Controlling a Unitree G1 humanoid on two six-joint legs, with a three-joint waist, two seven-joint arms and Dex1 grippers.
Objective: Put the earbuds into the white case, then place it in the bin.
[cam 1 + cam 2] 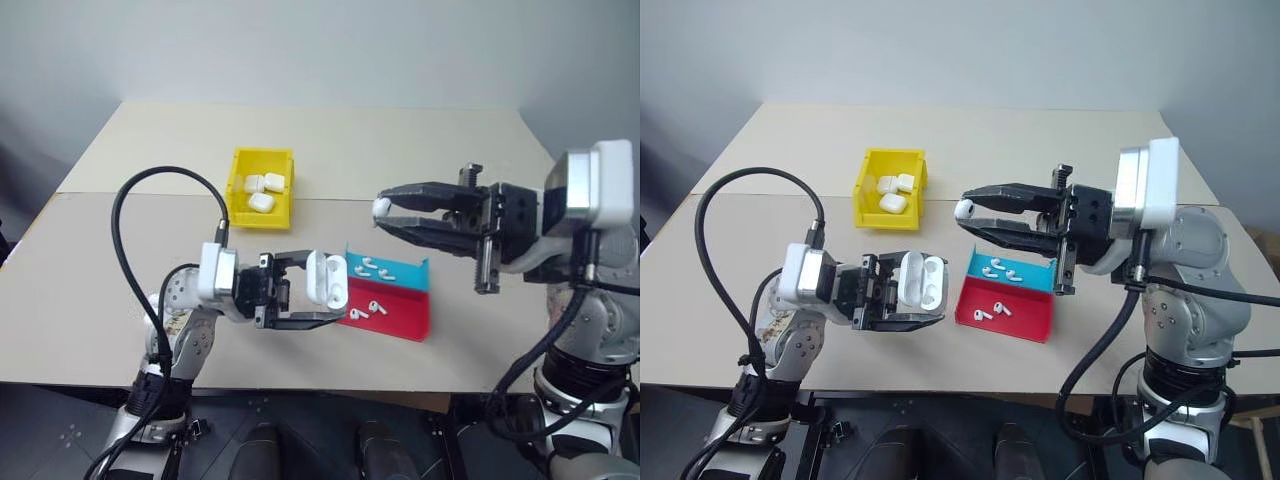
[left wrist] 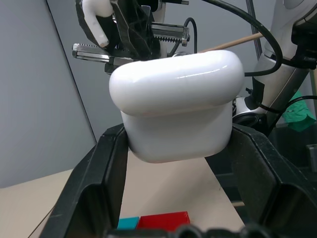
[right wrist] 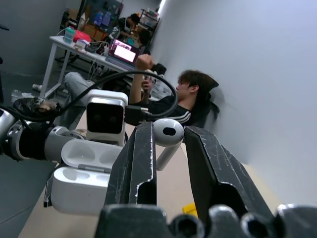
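**Loading the first earbud, nothing binned from this round yet**

Holding the white case [image 1: 921, 283] lid-open, the left tool [image 1: 902, 292] is clamped on it above the desk [image 1: 120, 300]. The right tool [image 1: 975, 216] pinches one earbud [image 1: 964, 210] just beside it. Both sockets look empty; five earbuds [image 1: 995, 290] wait in the tray [image 1: 1025, 325]. Yellow bin [image 1: 890, 187] already has three cases.

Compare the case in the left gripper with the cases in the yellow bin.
The held case has its lid swung open; the cases in the bin look shut. The held case is clamped in the left gripper above the table; the binned ones lie loose inside the yellow bin. All are glossy white, rounded and look alike in size.
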